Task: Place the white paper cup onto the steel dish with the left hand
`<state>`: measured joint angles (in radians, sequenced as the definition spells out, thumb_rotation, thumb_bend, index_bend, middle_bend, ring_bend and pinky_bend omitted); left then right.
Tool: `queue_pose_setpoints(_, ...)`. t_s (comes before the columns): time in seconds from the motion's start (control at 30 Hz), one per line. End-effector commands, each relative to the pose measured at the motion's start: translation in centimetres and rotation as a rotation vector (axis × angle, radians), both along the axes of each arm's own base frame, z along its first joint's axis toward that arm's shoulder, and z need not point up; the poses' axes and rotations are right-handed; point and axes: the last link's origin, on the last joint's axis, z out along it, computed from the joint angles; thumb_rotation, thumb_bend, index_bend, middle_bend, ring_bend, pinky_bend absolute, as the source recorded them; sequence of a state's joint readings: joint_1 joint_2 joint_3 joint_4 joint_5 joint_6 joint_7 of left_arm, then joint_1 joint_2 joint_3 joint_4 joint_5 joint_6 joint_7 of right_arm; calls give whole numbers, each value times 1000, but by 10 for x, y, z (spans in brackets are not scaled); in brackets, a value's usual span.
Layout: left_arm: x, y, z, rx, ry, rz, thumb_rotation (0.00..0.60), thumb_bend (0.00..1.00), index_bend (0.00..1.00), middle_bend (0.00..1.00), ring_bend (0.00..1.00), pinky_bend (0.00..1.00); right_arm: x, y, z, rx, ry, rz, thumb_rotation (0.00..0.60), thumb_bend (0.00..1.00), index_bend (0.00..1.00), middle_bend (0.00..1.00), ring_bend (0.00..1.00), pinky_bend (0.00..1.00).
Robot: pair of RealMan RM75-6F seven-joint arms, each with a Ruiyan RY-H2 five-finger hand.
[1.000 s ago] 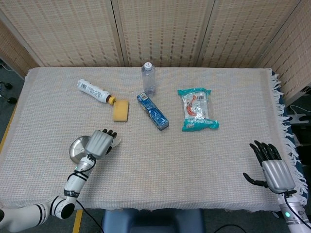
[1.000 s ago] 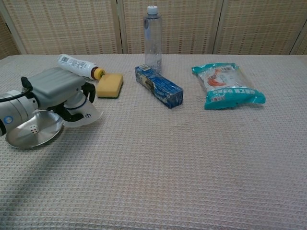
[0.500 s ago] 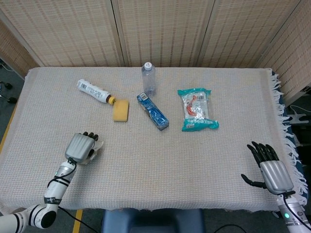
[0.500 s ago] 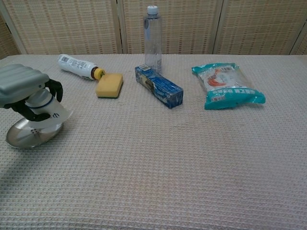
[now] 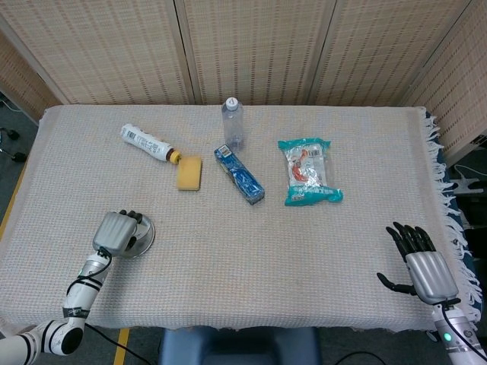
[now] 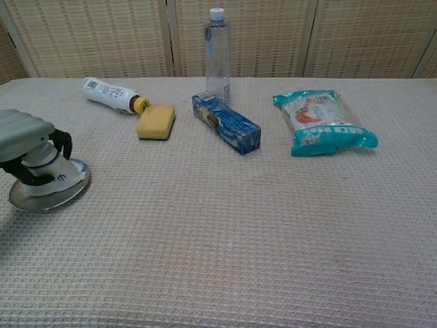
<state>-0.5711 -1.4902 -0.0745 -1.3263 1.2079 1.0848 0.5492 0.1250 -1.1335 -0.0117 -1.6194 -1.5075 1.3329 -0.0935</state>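
Fingers [image 6: 63,145] of the left hand [image 6: 26,140] stay wrapped round the cup [image 6: 46,169], which has travelled from the dish's [image 6: 68,191] three o'clock edge to rest centrally upon it, so only release appears outstanding; right hand [image 5: 426,266] lies spread, empty.

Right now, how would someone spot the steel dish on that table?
Go to the table's near left corner, where the left hand sits. The steel dish lies flat beneath it, under the white paper cup the hand holds. It is the only round, shiny metal thing there.
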Motion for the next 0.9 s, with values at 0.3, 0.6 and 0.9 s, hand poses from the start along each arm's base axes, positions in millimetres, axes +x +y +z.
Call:
queue_pose_setpoints(0.3, -8, 27, 5, 44, -21, 16, 600, 319, 525, 559, 447, 651, -1, 0, 0, -3, 1, -6, 357, 181, 0, 0, 0, 0)
queue_pose_setpoints(0.6, -9, 16, 4, -20, -130, 60, 600, 323, 524, 559, 454, 671, -1, -1, 0, -5, 1, -8, 359, 181, 0, 0, 0, 0)
queue_pose_setpoints(0.9, 2, -1, 5, -93, -181, 55, 600, 322, 519, 561, 463, 687, -1, -2, -1, 0, 1, -7, 359, 181, 0, 0, 0, 0)
